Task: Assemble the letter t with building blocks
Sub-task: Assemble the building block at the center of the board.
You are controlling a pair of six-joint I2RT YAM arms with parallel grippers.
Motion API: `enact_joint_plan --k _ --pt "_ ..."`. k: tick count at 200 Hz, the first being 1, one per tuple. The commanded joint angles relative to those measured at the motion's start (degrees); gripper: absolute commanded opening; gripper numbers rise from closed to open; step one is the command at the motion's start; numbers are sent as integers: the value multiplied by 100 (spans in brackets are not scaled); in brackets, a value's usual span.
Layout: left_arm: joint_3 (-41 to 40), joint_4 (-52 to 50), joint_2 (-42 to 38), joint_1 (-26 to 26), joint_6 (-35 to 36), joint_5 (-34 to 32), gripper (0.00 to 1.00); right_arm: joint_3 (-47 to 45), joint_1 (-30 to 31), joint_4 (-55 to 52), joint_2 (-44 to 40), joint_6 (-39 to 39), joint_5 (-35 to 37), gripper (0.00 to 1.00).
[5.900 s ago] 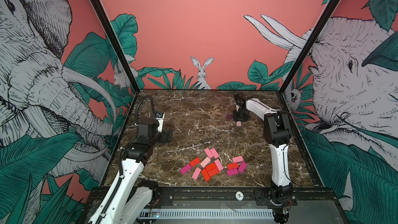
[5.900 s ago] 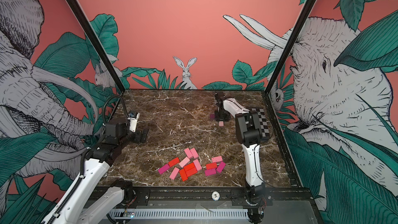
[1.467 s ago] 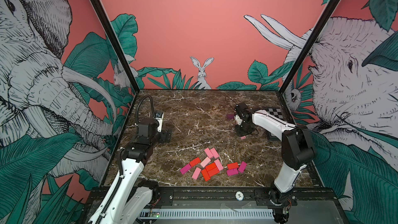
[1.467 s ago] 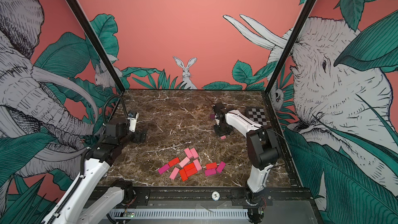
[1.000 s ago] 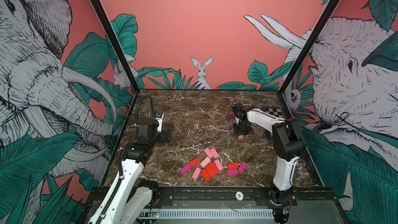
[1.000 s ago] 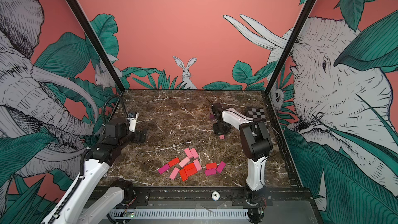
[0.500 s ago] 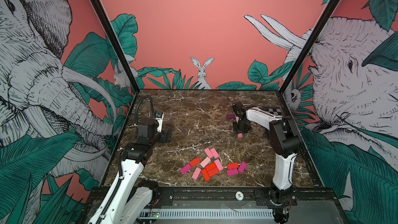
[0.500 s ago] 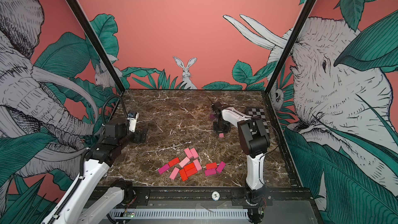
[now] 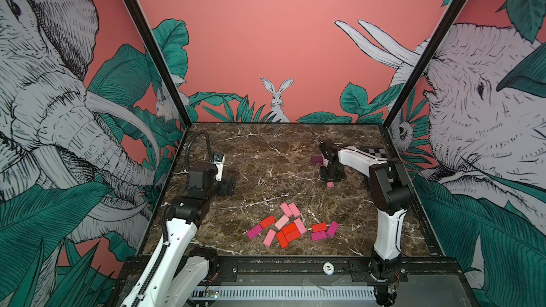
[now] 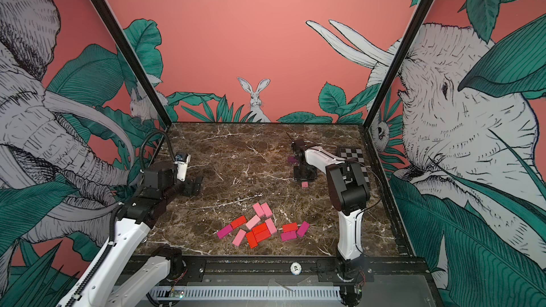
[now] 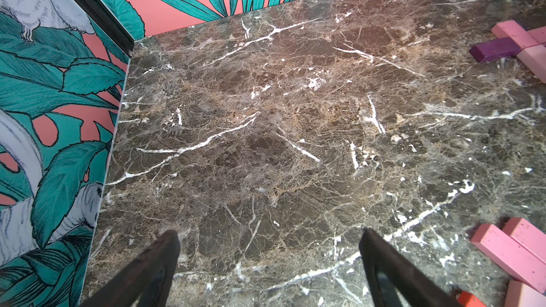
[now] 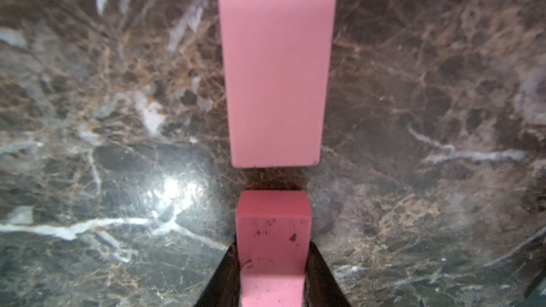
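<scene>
My right gripper (image 12: 273, 246) is shut on a light pink block (image 12: 273, 225), one jaw against each long side. It is held low over the marble table. The block's end points at a second light pink block (image 12: 274, 63) lying ahead of it, with a small gap between them. In both top views this gripper (image 9: 331, 177) (image 10: 304, 177) is at the back right, and the held block's end (image 9: 330, 184) shows beneath it. A dark purple block (image 9: 316, 159) lies just behind. Several building blocks (image 9: 291, 227) lie loose at the front centre. My left gripper (image 11: 270, 246) hangs open over bare marble.
A black-and-white checkered board (image 9: 373, 152) lies by the right wall behind the right arm. The enclosure's walls close in the table's (image 9: 266, 149) left, back and right sides. In the left wrist view, pink blocks (image 11: 508, 249) and the purple block (image 11: 496, 48) lie off to one side.
The right arm's elbow has swung in from the right wall, while its gripper has stayed low near the same spot with the pink block. The left arm has not moved.
</scene>
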Motion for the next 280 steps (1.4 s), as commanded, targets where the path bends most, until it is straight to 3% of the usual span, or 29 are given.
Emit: enact_joint_plan --k 1,71,99,280 --pt "5 -34 -55 6 -36 -14 97 60 -43 -2 185 -63 90 34" --pt "5 -40 -25 7 -15 -18 97 210 -52 -62 324 -113 132 37" --pt "-2 -40 -32 5 -18 -43 97 227 -53 -48 353 -136 142 34" --pt "15 -52 36 6 -10 -70 97 385 -74 -72 464 -216 315 34"
